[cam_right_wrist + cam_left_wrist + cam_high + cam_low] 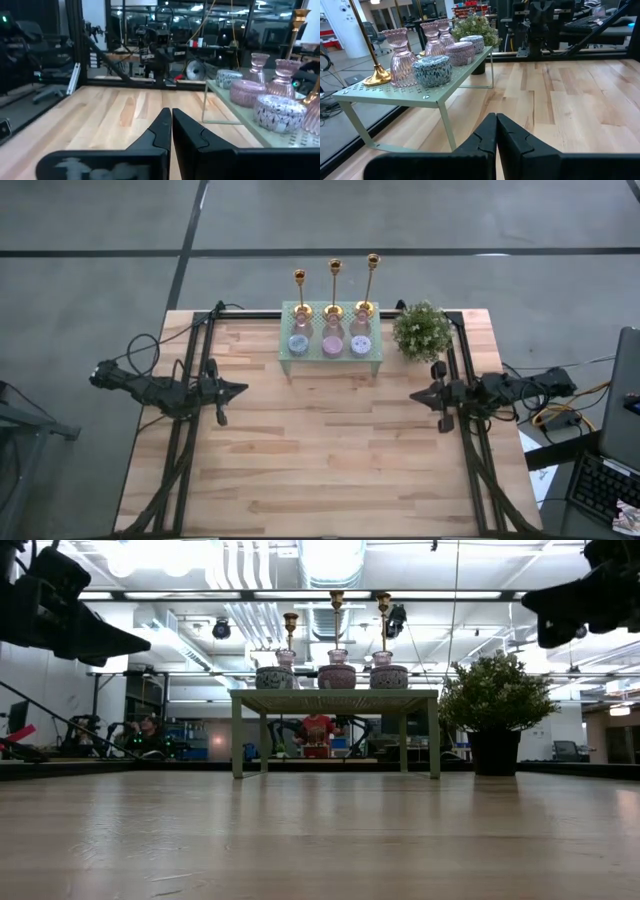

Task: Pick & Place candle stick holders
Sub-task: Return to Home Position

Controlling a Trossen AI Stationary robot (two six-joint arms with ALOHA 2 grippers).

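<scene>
Left arm: yours sits on the left side of the worktop (320,460), stretched out level and pointing inward toward the middle.
Left pincer (240,389): the fingers are pressed together on nothing. It hangs well above the boards and well apart from the shelf (284,330).
Right arm: it mirrors the left from the right side, also level and pointing inward.
Right pincer (415,394): the fingers are together and empty, raised clear of the worktop and facing the left one across the open middle.
Candlesticks: the short candlestick (300,290), middle candlestick (334,285) and tall candlestick (371,278) stand upright in a row along the shelf's far edge. Their height rises toward your right arm's side.
Shelf: pale green with a perforated top on thin legs, it stands at the far middle of the worktop.
Shelf, nearer rows: three pink glass holders (333,323) stand just in front of the candlesticks, and three round candle tins (332,346) line the near edge.
Potted plant (421,330): it stands just beside the shelf on the right arm's side.
</scene>
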